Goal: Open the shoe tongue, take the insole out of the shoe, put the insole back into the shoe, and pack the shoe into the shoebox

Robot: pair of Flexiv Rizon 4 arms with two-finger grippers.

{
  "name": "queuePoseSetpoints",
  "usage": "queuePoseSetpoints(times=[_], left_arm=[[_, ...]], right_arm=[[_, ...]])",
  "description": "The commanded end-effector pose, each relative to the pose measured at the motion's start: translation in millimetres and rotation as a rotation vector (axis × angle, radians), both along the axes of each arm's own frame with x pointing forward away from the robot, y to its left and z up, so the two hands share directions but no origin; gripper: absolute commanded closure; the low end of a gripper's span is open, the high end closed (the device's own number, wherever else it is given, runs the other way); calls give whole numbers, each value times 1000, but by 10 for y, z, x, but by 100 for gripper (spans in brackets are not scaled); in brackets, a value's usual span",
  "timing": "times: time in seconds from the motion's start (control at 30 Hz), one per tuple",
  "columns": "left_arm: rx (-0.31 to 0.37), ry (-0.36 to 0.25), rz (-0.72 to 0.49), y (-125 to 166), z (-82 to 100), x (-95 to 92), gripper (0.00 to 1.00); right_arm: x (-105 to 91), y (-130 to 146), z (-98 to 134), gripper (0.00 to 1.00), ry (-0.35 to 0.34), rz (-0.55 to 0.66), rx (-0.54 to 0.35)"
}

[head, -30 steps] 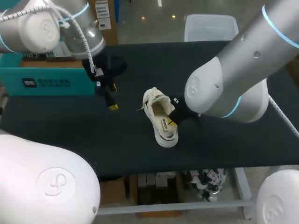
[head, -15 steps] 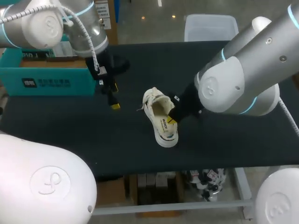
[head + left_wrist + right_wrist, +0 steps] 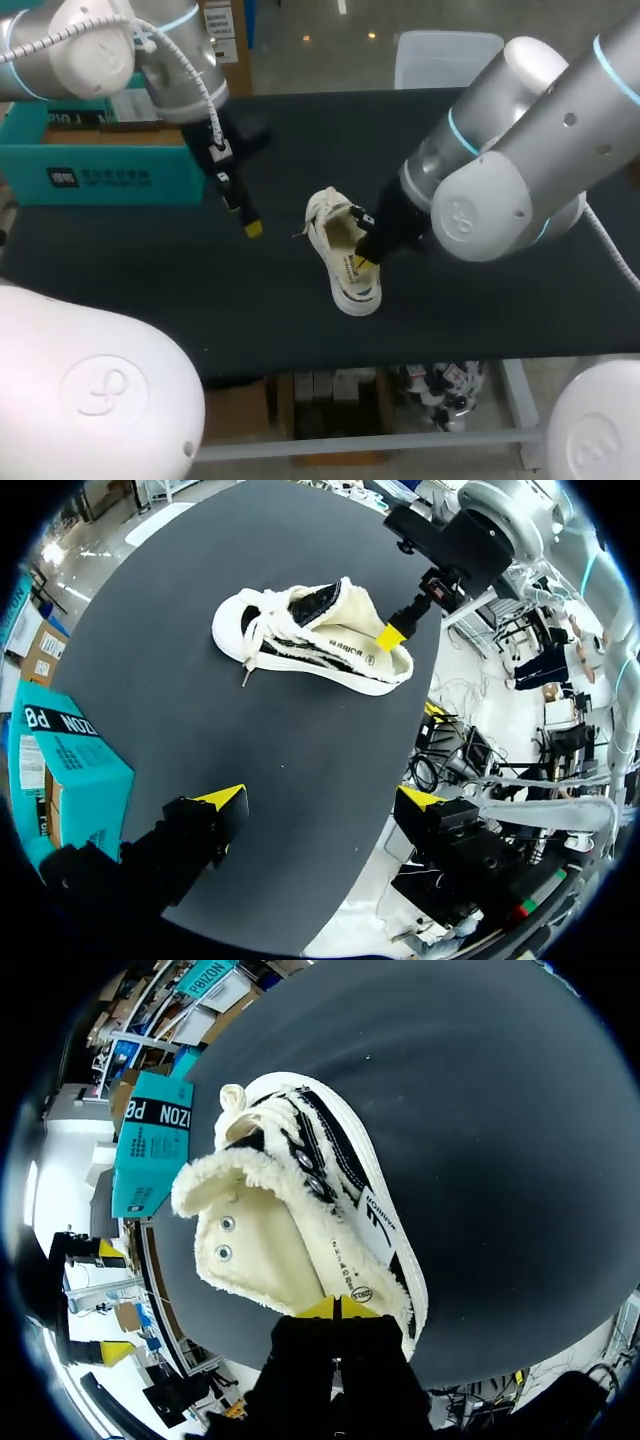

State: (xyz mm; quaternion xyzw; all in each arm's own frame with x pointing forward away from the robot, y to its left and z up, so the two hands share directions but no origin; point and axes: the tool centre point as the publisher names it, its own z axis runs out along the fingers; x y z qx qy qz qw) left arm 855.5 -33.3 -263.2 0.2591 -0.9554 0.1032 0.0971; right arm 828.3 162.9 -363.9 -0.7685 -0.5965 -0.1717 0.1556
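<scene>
White fleece-lined sneaker with black stripes [image 3: 343,255] at frame centre on black table [image 3: 480,305], long axis diagonal, toe upper left, heel lower right. Right gripper [image 3: 362,262] at heel collar, fingertips pressed together; left gripper [image 3: 252,229] hanging left, fingers wide apart.

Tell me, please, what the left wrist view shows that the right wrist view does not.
Only the left wrist view: the whole shoe seen from its side, laces trailing, with the yellow tip of the right gripper at its collar. Only the right wrist view: the shoe's fleecy inside and eyelets up close, and the right gripper's fingers together at the collar. Both: the shoe, the teal shoebox and the dark table.
</scene>
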Motion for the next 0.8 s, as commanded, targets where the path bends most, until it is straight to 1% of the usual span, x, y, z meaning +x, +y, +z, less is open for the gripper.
queuePoseSetpoints(times=[0.03, 0.17, 0.33, 0.5, 0.63, 0.73, 0.77, 0.8], left_arm=[[-17, 18, 26, 131, -27, -1, 0], [0, 31, 53, 180, -26, -23, 0], [3, 51, 70, 232, -41, -17, 0], [1, 64, 95, 252, -60, 0, 0], [2, 73, 107, 259, -85, 13, 0], [2, 78, 111, 257, -99, 33, 0], [2, 80, 113, 255, -98, 48, 0], [2, 81, 113, 247, -99, 57, 0]], right_arm=[[9, 107, -199, 100, -70, -1, -84], [21, 73, -301, 100, -106, 50, -105], [66, 56, -449, 100, -118, 99, -146], [108, 65, -579, 100, -108, 133, -176], [148, 69, -680, 100, -82, 132, -182], [159, 69, -649, 100, -69, 114, -168], [157, 63, -584, 100, -76, 119, -156], [155, 56, -520, 100, -67, 103, -147]])
